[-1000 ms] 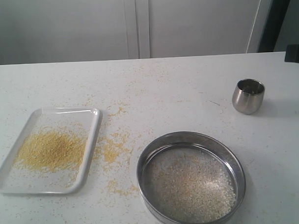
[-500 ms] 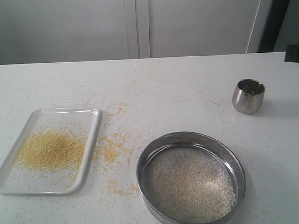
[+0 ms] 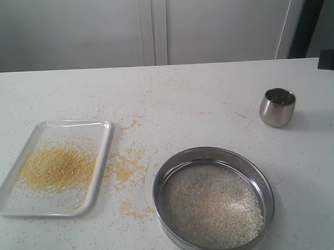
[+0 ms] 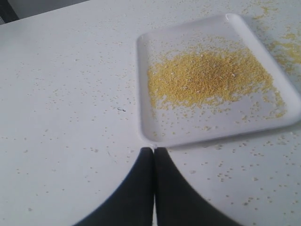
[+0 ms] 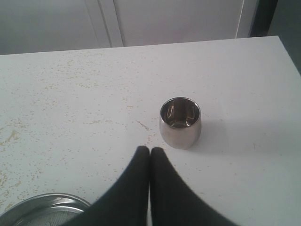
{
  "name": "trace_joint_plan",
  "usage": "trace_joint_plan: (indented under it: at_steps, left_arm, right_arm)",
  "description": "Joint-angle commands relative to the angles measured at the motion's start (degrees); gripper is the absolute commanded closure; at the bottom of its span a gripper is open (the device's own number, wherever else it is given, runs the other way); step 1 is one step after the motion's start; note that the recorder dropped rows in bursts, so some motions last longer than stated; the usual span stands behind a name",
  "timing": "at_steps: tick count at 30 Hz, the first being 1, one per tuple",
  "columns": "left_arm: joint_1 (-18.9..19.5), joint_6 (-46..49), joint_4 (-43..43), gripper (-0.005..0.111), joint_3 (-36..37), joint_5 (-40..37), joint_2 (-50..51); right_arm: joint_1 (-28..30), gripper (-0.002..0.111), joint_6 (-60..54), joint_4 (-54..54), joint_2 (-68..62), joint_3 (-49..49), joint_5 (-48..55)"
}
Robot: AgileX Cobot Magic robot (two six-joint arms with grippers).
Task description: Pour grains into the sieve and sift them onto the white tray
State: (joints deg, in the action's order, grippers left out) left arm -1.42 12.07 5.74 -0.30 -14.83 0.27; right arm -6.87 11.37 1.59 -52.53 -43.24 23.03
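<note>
The sieve (image 3: 213, 200) rests on the table at the front right, with pale beige grains (image 3: 219, 211) lying on its mesh. The white tray (image 3: 53, 167) lies at the left and holds a heap of fine yellow grains (image 3: 57, 168). In the left wrist view my left gripper (image 4: 154, 149) is shut and empty, just short of the tray's (image 4: 155, 127) corner. My right gripper (image 5: 150, 149) is shut and empty too, high above the table. The sieve's rim (image 5: 42, 207) shows at that view's edge. Neither gripper appears in the exterior view.
The small steel cup (image 3: 277, 107) stands upright at the right rear of the table. Loose yellow specks (image 3: 127, 165) are strewn over the tabletop between tray and sieve. White cabinet doors (image 3: 152, 27) close off the back.
</note>
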Motion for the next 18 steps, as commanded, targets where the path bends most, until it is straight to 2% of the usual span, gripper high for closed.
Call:
trace_joint_plan:
  at_steps: [1, 3, 8, 18]
  left_arm:
    - [0.2, 0.1, 0.1, 0.107, 0.3, 0.2, -0.3]
    - [0.3, 0.1, 0.1, 0.107, 0.3, 0.2, -0.3]
    - [3.6, 0.1, 0.1, 0.107, 0.3, 0.2, -0.3]
    - [3.6, 0.1, 0.1, 0.107, 0.3, 0.2, -0.3]
  right_arm:
    - [-0.1, 0.108, -0.1, 0.2, 0.4, 0.4, -0.4]
    - [-0.1, 0.108, -0.1, 0.2, 0.4, 0.4, -0.4]
    - [-0.1, 0.108, -0.1, 0.2, 0.4, 0.4, -0.4]
    - [-0.1, 0.108, -0.1, 0.2, 0.4, 0.4, -0.4]
